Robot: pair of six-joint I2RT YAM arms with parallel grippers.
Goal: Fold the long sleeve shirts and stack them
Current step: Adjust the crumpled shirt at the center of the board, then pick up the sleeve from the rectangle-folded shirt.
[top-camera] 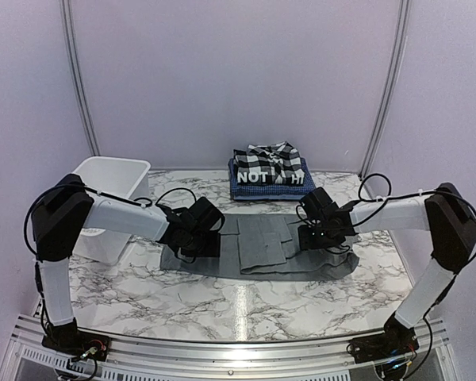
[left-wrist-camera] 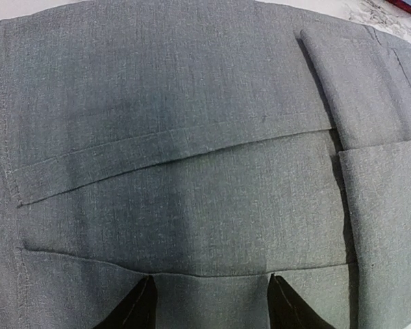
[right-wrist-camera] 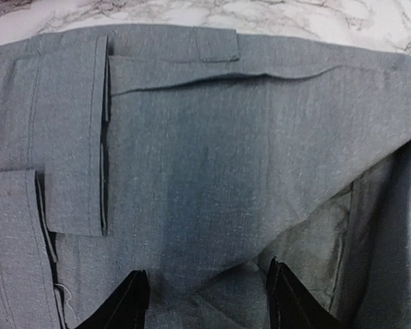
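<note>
The plain grey shirt (top-camera: pixel 262 248) lies spread flat on the marble table, with its sleeves folded in over the middle. My left gripper (top-camera: pixel 192 238) is low over the shirt's left part, open, fingertips apart just above a fold edge (left-wrist-camera: pixel 211 301). My right gripper (top-camera: pixel 313 234) is low over the shirt's right part, open, over a turned-up flap of cloth (right-wrist-camera: pixel 209 298). Grey cloth fills both wrist views (left-wrist-camera: pixel 192 171) (right-wrist-camera: pixel 226 151). At the back a stack holds the black-and-white plaid shirt (top-camera: pixel 270 157) on the white-lettered black shirt (top-camera: pixel 258 176) on the blue checked shirt (top-camera: pixel 270 192).
A white plastic tub (top-camera: pixel 111 178) stands at the left, behind my left arm. The marble table (top-camera: pixel 238 298) runs to a metal rail at the near edge. White curtain walls close in the back and sides.
</note>
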